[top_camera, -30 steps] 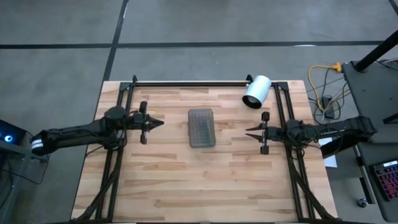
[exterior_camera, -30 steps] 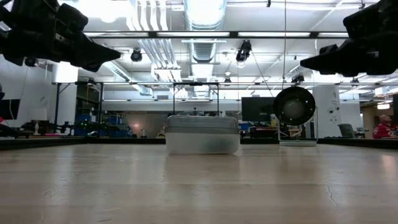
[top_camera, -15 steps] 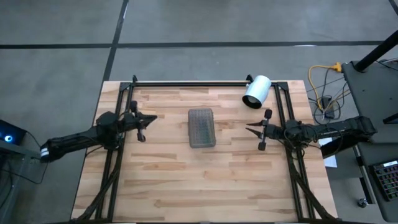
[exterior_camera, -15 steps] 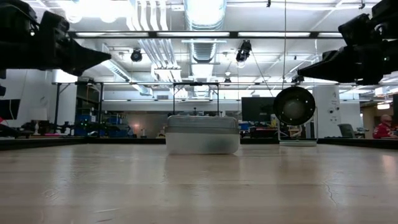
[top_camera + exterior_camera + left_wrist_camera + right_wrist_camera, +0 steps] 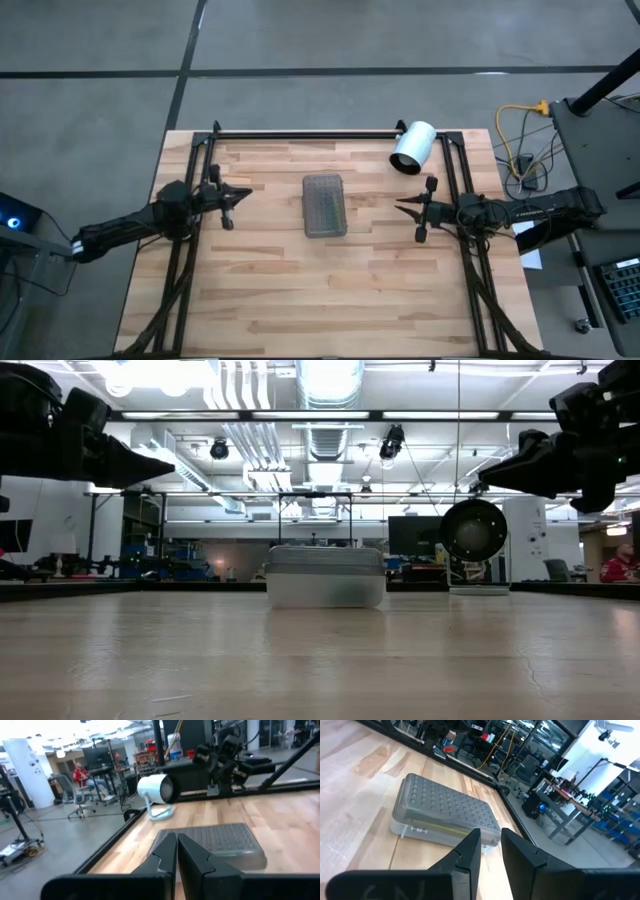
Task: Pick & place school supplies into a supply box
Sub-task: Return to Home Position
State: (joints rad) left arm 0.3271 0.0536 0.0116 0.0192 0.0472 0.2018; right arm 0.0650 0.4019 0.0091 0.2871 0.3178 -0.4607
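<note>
Homing: the step in hand, as I judge it. The box is shut, both arms stand off from it, and nothing is left to carry.
Task's thing: the supply box (image 5: 324, 205) lies flat in the middle of the worktop (image 5: 300, 300), its long side running 12 to 6.
Cover: the grey studded lid (image 5: 445, 800) sits down over the whitish tray (image 5: 400, 827). No gap shows along the edge in the right wrist view.
Contents: one yellow length (image 5: 445, 828) shows through the tray wall, lying along it, probably a pen or pencil. The other school supplies cannot be read through the plastic. None lie loose in the high view.
Left arm: the left pincer (image 5: 247, 192) is at 9 o'clock of the box, well apart and raised off the boards. Its tips point at the box, with the fingers all but touching and holding nothing.
Right arm: the right pincer (image 5: 399, 207) is at 3 o'clock of the box, well apart and also raised. It is narrow, with a slim gap between the fingers, and empty.
Bystander: a white cylinder (image 5: 412, 147) stands tilted on a round base at about 2 o'clock of the box, near the far rail. It is no part of the job.
Progress: packing looks complete.
Next move calls for: each arm to fold to its rest pose, away from centre and with height kept. The right arm should mind the cylinder close by at its far side.
Risk: slight. A clipped lid could slide the box.
</note>
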